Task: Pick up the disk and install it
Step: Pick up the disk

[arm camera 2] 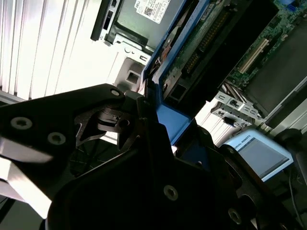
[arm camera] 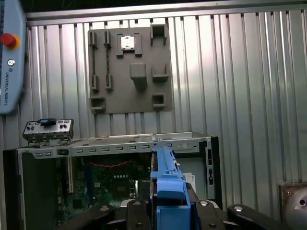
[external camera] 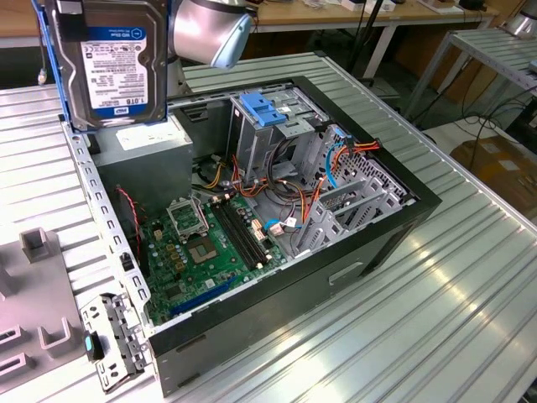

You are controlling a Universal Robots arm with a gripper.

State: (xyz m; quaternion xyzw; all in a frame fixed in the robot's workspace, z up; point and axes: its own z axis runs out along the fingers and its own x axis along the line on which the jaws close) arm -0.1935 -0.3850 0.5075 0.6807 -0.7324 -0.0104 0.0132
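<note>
The disk (external camera: 113,67), silver-grey with a white and blue label and a blue carrier around it, hangs upright in the air above the back corner of the open computer case (external camera: 352,252), at the exterior view's upper left. In both wrist views my gripper (arm camera: 168,203) is shut on the carrier's blue edge (arm camera 2: 165,115), with black fingers (arm camera 2: 129,129) on either side. The disk's green circuit side (arm camera 2: 201,43) shows in the second wrist view. Lower down and off to the side lie the case's motherboard (external camera: 201,243) and metal drive cage (external camera: 277,143).
A light-blue ribbed latch plate (external camera: 264,109) tops the drive cage, with orange and blue cables (external camera: 336,159) beside it. A large grey box with a white sticker (external camera: 147,159) sits under the disk. A grey fixture plate (arm camera: 129,72) lies on the ribbed table beside the case. A pendant (arm camera: 9,57) lies nearby.
</note>
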